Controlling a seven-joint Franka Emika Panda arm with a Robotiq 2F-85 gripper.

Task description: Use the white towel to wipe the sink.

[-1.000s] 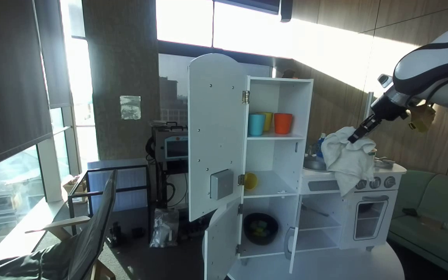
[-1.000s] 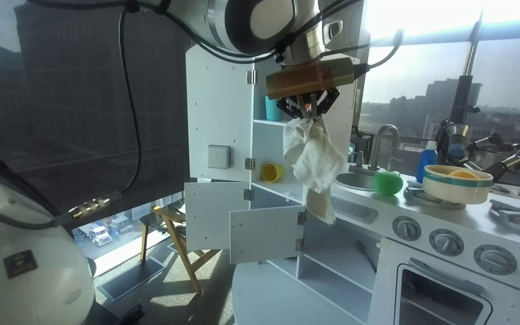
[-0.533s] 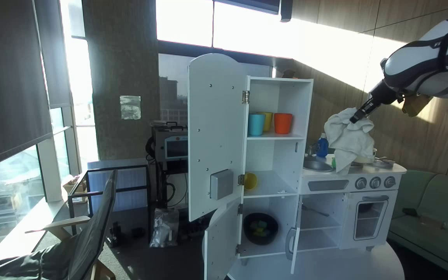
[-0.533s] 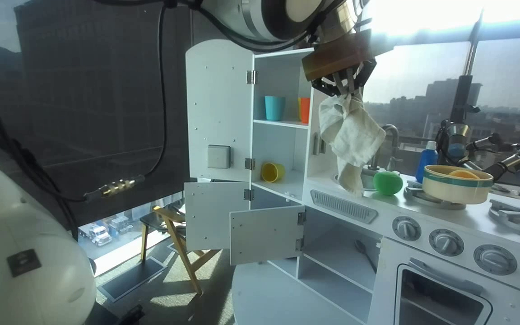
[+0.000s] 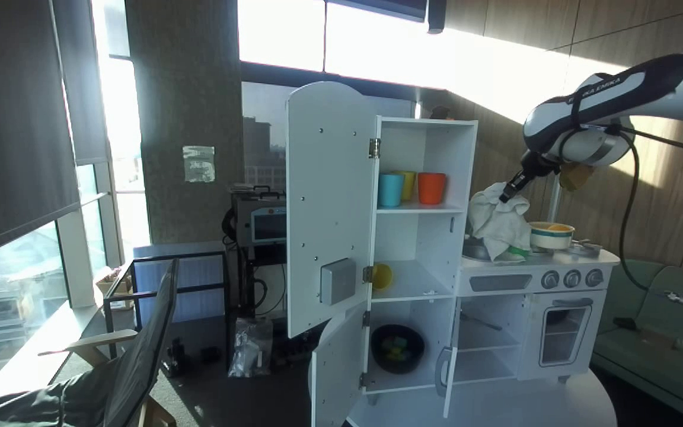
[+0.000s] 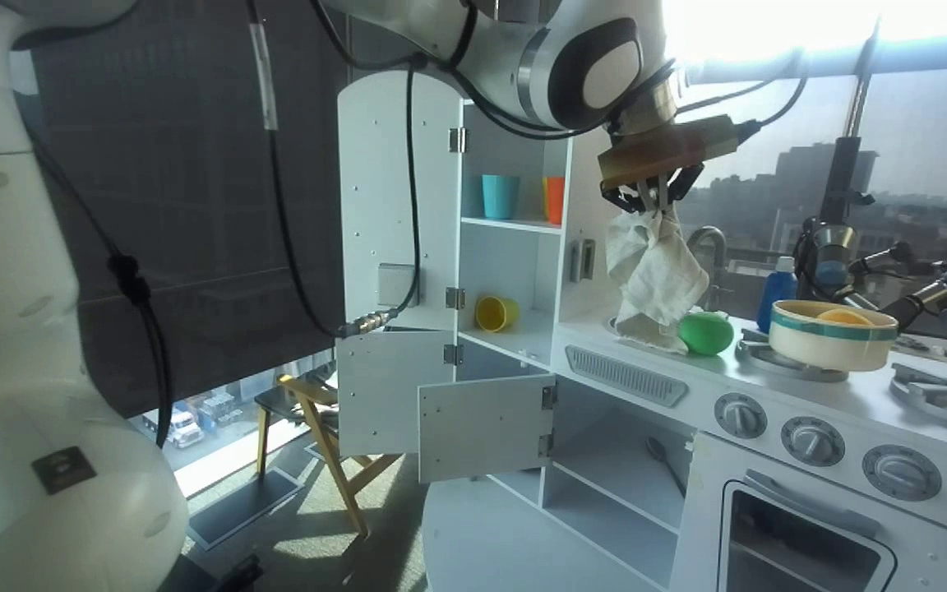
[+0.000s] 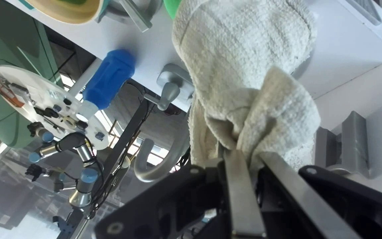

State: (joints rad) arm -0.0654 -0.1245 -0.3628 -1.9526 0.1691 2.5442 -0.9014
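Observation:
The white towel (image 5: 498, 222) hangs bunched from my gripper (image 5: 506, 197) over the play kitchen counter. My gripper (image 6: 656, 205) is shut on the towel's top, and the towel (image 6: 656, 284) drapes down. Its lower end seems to rest at the sink's front edge, close to a green round object (image 6: 705, 334). The grey sink (image 5: 475, 249) shows left of the towel in an exterior view; the rest is hidden behind the cloth. In the wrist view the towel (image 7: 240, 46) comes out between the fingertips (image 7: 249, 154) and covers nearly all of the sink.
The grey faucet (image 6: 712, 238) stands behind the towel, and curves close to the gripper in the wrist view (image 7: 164, 162). A blue bottle (image 6: 778, 294) and a cream pot (image 6: 833, 337) are to the right. A tall white cabinet with cups (image 5: 431, 188) adjoins the sink.
The towel has been lifted from in front of the counter, carried inward over the sink area, then lowered a little. The gripper stays shut on it throughout.

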